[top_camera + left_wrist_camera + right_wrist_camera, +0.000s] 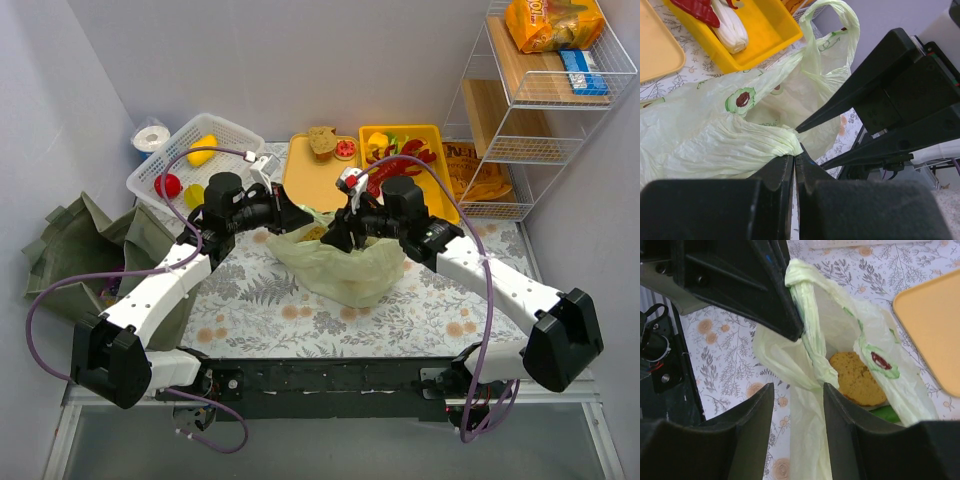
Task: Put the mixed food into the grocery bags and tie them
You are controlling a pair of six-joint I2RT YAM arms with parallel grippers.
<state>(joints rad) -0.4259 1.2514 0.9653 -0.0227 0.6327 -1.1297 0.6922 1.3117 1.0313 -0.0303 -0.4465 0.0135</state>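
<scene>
The pale-green plastic bag (pixel 345 262) lies open in the middle of the table. My left gripper (pixel 305 218) is shut on a bunched handle of the bag (pixel 705 135), pinched at the jaw tips (pixel 794 152). My right gripper (pixel 336 238) is open, and its fingers (pixel 752 410) straddle the end of the same twisted handle (pixel 812 355) without closing on it. Inside the bag I see a brown bun (pixel 857 377) and a green pepper (pixel 885 412). A red lobster (pixel 700 10) and a white piece (pixel 732 30) lie in the yellow bin (pixel 765 30). The olive tote (pixel 90 245) slumps at the far left.
An orange tray (pixel 300 185) with bread (pixel 321 142) sits behind the bag, beside the yellow bin (pixel 440 185). A white slatted basket (pixel 235 130) holds more toys at the back left. A wire shelf (pixel 530 110) with snack packets stands at the right.
</scene>
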